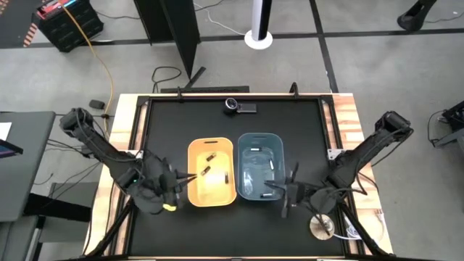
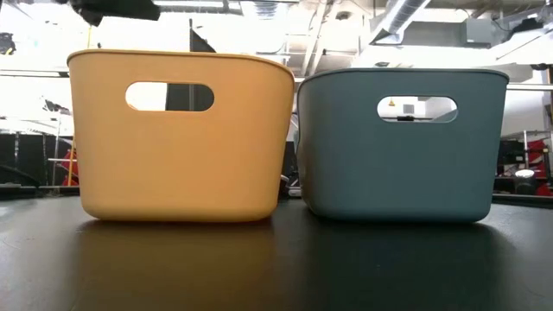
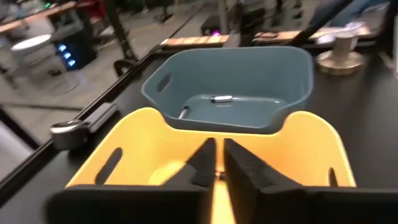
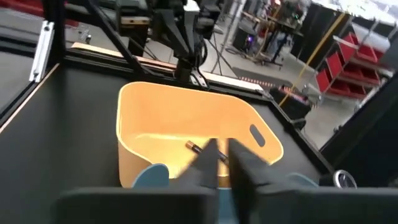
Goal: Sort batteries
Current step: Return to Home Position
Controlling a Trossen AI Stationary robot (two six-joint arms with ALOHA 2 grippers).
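Two bins stand side by side: a yellow bin and a blue bin. Three dark batteries lie on the yellow bin's floor, and three white batteries lie on the blue bin's floor. My left gripper hovers at the yellow bin's left rim and points into it. My right gripper hovers over the blue bin's near right corner and faces the yellow bin. On both, the fingers stand almost together with only a thin slit between them, and I make out nothing in either slit.
A round silver disc sits near the table's near right corner. A small dark device lies by the far edge. Bare black table top surrounds the bins. In the low view the grippers are mostly out of frame.
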